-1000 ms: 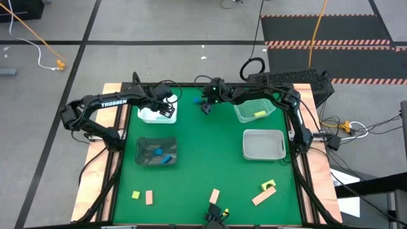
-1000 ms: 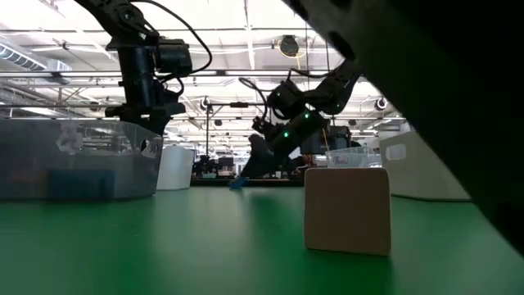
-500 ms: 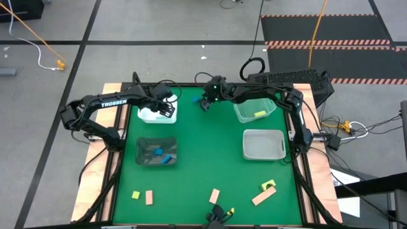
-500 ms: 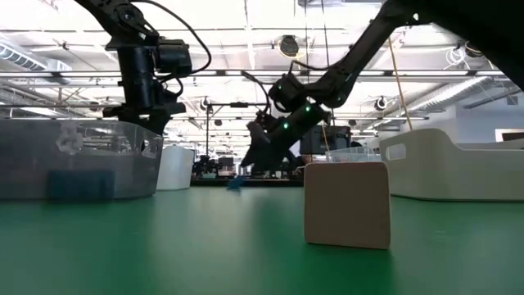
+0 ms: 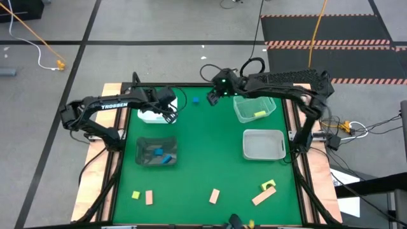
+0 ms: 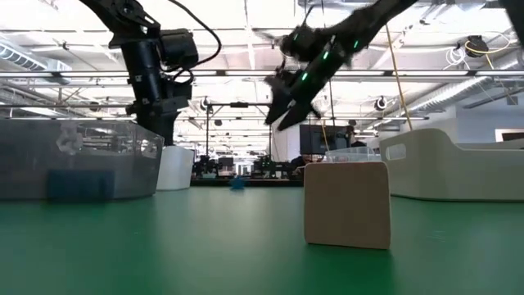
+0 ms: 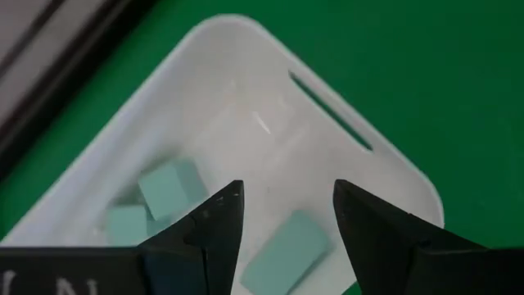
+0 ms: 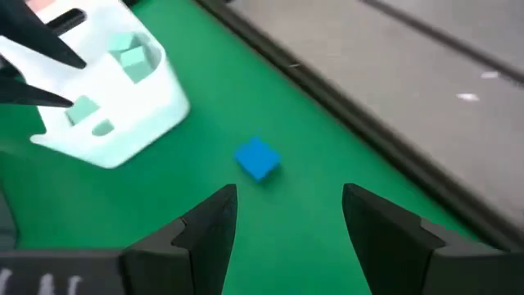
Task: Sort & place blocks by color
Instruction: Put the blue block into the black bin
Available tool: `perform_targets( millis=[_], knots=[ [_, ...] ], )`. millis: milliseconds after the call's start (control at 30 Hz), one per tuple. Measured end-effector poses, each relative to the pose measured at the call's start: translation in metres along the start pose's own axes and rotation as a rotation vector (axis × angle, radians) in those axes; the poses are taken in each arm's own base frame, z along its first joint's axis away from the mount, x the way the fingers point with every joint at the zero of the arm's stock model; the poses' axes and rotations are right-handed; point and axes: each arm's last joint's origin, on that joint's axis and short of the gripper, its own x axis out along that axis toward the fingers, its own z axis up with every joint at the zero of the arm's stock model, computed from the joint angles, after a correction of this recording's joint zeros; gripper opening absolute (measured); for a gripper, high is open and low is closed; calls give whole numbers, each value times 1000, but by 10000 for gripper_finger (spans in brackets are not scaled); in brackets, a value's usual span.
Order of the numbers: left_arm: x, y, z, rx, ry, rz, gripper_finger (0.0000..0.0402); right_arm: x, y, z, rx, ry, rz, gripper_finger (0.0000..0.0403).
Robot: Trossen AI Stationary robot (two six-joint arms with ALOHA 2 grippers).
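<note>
Right claw (image 8: pixel 282 221) spread, empty, rising away from blue block (image 8: pixel 257 158) at desk's (image 5: pixel 203 152) twelve o'clock. Left claw (image 7: pixel 282 217) spread over white tray (image 7: pixel 393 176).

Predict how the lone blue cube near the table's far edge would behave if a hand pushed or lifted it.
The blue cube lies flat-faced on the green mat, so it would probably slide, not roll. It looks small and solid, likely light and stiff. Its squat shape should rarely tip.

A green-topped table (image 5: pixel 203 156) carries a white tray (image 5: pixel 151 116) far left, a grey tray (image 5: pixel 156 152) nearer, a clear tray and a light-grey one right, a far blue cube (image 5: pixel 195 99), and near-edge tan (image 5: pixel 214 196) and yellow-green blocks (image 5: pixel 135 194).
</note>
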Motion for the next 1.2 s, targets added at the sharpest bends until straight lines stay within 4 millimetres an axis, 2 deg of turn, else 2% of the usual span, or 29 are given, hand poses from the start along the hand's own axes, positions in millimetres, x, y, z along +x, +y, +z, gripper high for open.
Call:
perform_targets(
  millis=[133, 300, 400, 500, 633, 733, 900, 1000, 1200],
  knots=[
    [-3, -7, 6, 61, -81, -8, 191, -49, 7, 0, 9, 46, -78, 212],
    [-9, -20, 21, 128, -273, -53, 191, -106, 15, -7, 113, 97, -90, 212],
    [-13, -25, 31, 145, -388, -72, 191, -129, 19, -15, 164, 111, -106, 212],
    [-16, -25, 38, 129, -462, -95, 191, -144, 21, -29, 194, 97, -141, 212],
    [-16, -22, 42, 111, -487, -128, 191, -150, 21, -54, 252, 117, -147, 212],
    [-8, -19, 45, 81, -473, -147, 191, -148, 17, -75, 298, 136, -155, 212],
    [17, -20, 46, 75, -398, -189, 191, -135, 8, -104, 317, 127, -152, 212],
    [27, -18, 49, 9, -380, -201, 191, -126, 2, -117, 330, 113, -149, 212],
    [47, -15, 71, -162, -302, -296, 191, -112, -10, -141, 361, 132, -184, 212]
  ],
)
